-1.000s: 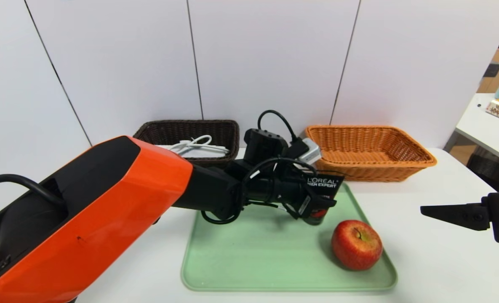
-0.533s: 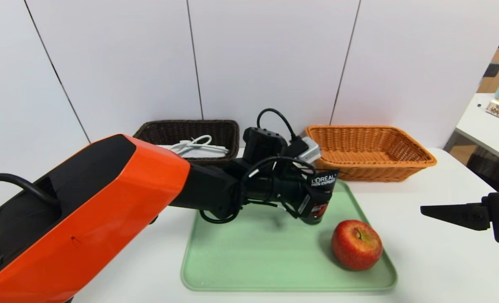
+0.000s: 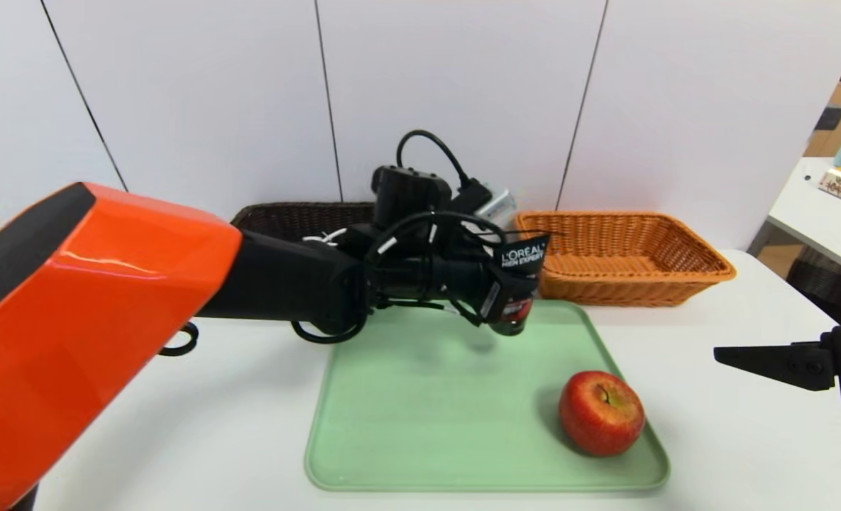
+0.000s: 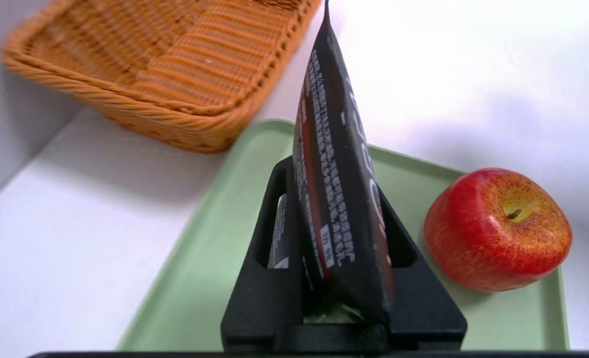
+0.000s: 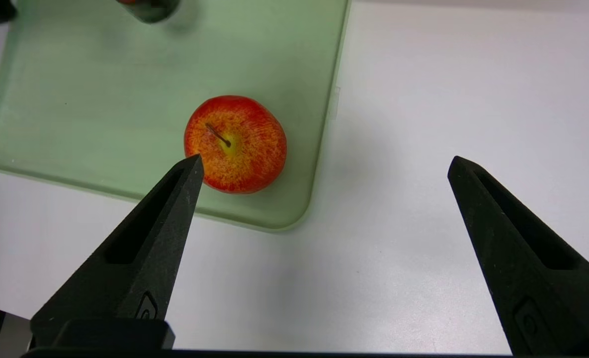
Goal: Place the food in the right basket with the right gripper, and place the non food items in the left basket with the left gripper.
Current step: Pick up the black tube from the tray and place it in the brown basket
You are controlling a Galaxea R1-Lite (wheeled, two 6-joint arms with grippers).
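I found the left gripper clenched on the black soft-plastic L'Oréal tube, which had been standing on the pale green plastic tray a second before and now hung clear above the tray's far edge, cap downward. I judged the lift complete and the carry to the dark brown wicker basket, at the far left of the white tabletop, as the next step. The right gripper hung spread wide and idle over the table's right side, near the red and yellow apple at the tray's near right corner; the orange wicker basket waited for it. My left arm hid most of the brown basket, so I could make out only a white cable inside.
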